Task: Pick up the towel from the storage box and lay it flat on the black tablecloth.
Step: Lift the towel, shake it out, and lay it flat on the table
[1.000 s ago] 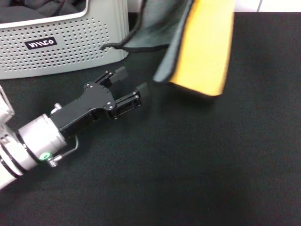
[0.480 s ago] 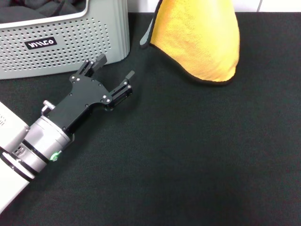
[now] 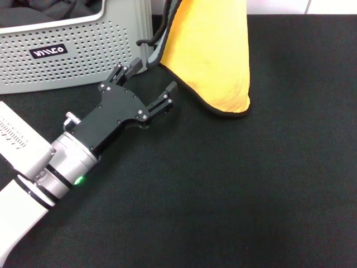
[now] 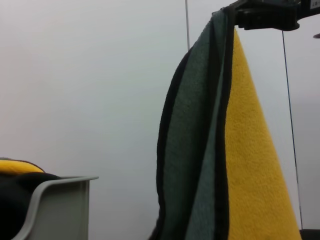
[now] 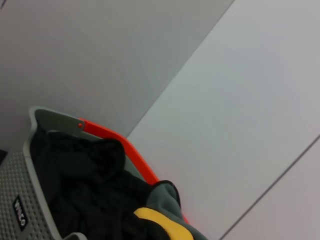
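Just beyond the left gripper [image 3: 154,81], matt black metal with rubbery pads, hangs the towel [image 3: 215,56]: plush cloth, 1 face yellow, 1 grey. The storage box [image 3: 83,53] beside it is smooth perforated plastic. Underneath, the black tablecloth [image 3: 251,190] looks matt, felt-like.

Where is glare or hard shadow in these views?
Head view: no glare on the black tablecloth around the open left gripper. Left wrist view: the towel hangs from the right gripper against a bright wall. Right wrist view: the storage box is dark inside.
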`<state>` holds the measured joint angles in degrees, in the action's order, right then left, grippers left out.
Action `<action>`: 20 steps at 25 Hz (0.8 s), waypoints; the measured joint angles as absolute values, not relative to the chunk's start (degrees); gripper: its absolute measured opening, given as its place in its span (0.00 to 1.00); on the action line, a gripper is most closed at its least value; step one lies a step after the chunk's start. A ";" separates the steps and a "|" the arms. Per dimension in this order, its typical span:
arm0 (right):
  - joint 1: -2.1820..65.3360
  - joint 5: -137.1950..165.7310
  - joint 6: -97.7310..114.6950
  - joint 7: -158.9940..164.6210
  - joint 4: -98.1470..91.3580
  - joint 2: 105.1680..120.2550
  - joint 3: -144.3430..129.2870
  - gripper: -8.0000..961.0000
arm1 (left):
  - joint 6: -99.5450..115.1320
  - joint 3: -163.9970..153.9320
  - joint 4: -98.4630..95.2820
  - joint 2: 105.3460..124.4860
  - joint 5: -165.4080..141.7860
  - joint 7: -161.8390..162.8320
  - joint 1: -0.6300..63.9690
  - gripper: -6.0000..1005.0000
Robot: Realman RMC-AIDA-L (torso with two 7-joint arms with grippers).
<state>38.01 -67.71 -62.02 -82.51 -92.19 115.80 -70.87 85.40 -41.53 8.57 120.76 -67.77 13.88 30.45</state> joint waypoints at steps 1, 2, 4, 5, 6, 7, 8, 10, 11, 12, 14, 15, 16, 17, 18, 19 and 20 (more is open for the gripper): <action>37.95 -67.75 -62.05 -82.53 -92.33 115.82 -71.45 0.02 | 85.33 -41.18 8.58 120.76 -67.63 13.82 30.58 0.86; 37.95 -67.75 -62.05 -82.53 -92.33 115.82 -71.45 0.02 | 85.33 -41.18 8.58 120.76 -67.63 13.82 30.58 0.86; 37.90 -67.77 -62.08 -82.53 -92.46 115.83 -72.10 0.02 | 85.45 -40.16 8.63 120.76 -67.61 13.78 30.65 0.86; 37.83 -67.76 -62.11 -82.53 -92.56 115.84 -72.38 0.02 | 85.52 -39.95 8.68 120.76 -67.61 13.77 30.66 0.86; 37.77 -67.77 -62.16 -82.53 -92.63 115.84 -72.60 0.02 | 85.63 -39.56 8.81 120.76 -67.61 13.75 30.68 0.86; 37.73 -67.77 -62.21 -82.53 -92.73 115.84 -72.87 0.02 | 85.69 -39.33 8.91 120.76 -67.61 13.74 30.71 0.86; 37.69 -67.77 -62.23 -82.53 -92.84 115.84 -73.07 0.02 | 85.72 -39.17 9.01 120.76 -67.60 13.73 30.73 0.86; 37.55 -67.78 -62.24 -82.53 -93.25 115.84 -73.40 0.02 | 85.72 -39.16 9.04 120.76 -67.59 13.72 30.75 0.86; 37.44 -67.78 -62.25 -82.53 -93.58 115.84 -73.55 0.02 | 85.72 -39.16 9.04 120.76 -67.58 13.71 30.75 0.86; 37.38 -67.78 -62.27 -82.53 -93.85 115.84 -73.60 0.02 | 85.69 -39.14 9.05 120.76 -67.57 13.71 30.76 0.86; 37.24 -67.78 -62.43 -82.53 -94.33 115.84 -73.69 0.02 | 85.57 -39.13 9.05 120.76 -67.57 13.70 30.76 0.86; 37.17 -67.78 -62.52 -82.52 -94.56 115.84 -73.71 0.02 | 85.49 -39.12 9.05 120.76 -67.56 13.72 30.77 0.86; 37.00 -67.80 -62.72 -82.49 -94.93 115.84 -73.73 0.02 | 85.43 -39.12 9.05 120.76 -67.55 13.80 30.77 0.86; 36.85 -67.82 -62.87 -82.47 -95.17 115.84 -73.74 0.02 | 85.38 -39.11 9.05 120.76 -67.54 13.93 30.77 0.86; 36.63 -67.87 -62.89 -82.45 -95.52 115.84 -73.74 0.02 | 85.34 -39.11 9.05 120.76 -67.53 14.02 30.76 0.85; 36.41 -67.97 -62.90 -82.44 -95.85 115.84 -73.74 0.02 | 85.30 -39.11 9.05 120.76 -67.52 14.08 30.74 0.85; 36.17 -68.03 -62.90 -82.45 -96.19 115.84 -73.74 0.02 | 85.26 -39.11 9.06 120.76 -67.51 14.08 30.65 0.85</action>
